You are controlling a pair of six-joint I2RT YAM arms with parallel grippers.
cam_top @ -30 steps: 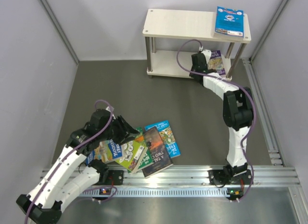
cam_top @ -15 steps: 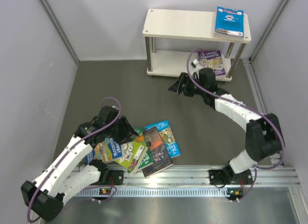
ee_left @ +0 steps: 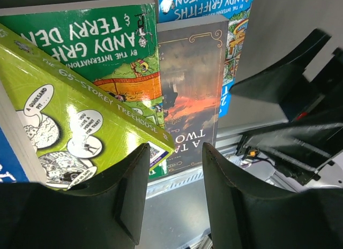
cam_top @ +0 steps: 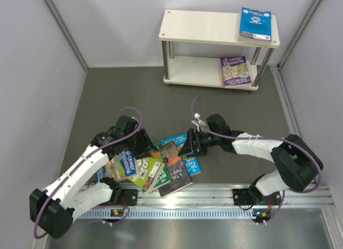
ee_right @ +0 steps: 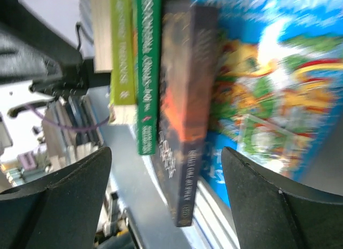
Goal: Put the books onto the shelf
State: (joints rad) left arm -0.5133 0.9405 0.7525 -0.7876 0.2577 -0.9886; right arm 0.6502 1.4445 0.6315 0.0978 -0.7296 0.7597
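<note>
Several books (cam_top: 155,166) lie fanned in a pile on the dark floor near the rail: green covers (ee_left: 91,83), a dark brownish one (cam_top: 174,173) and a blue one (cam_top: 188,152). The shelf (cam_top: 209,27) stands at the back. A blue book (cam_top: 255,24) lies on its top board and a purple one (cam_top: 235,70) on its lower board. My left gripper (cam_top: 144,145) hovers over the pile's left part, jaws partly open (ee_left: 174,190) and empty. My right gripper (cam_top: 187,145) is open wide (ee_right: 166,190) just above the dark book's spine (ee_right: 185,131).
A silver rail (cam_top: 214,194) carrying both arm bases runs along the near edge, close to the pile. Grey walls close in the left, back and right sides. The two grippers are close together over the pile.
My right arm left the purple book on the lower board, swung down to the pile and opened its jaws. My left arm came down slightly over the pile.
</note>
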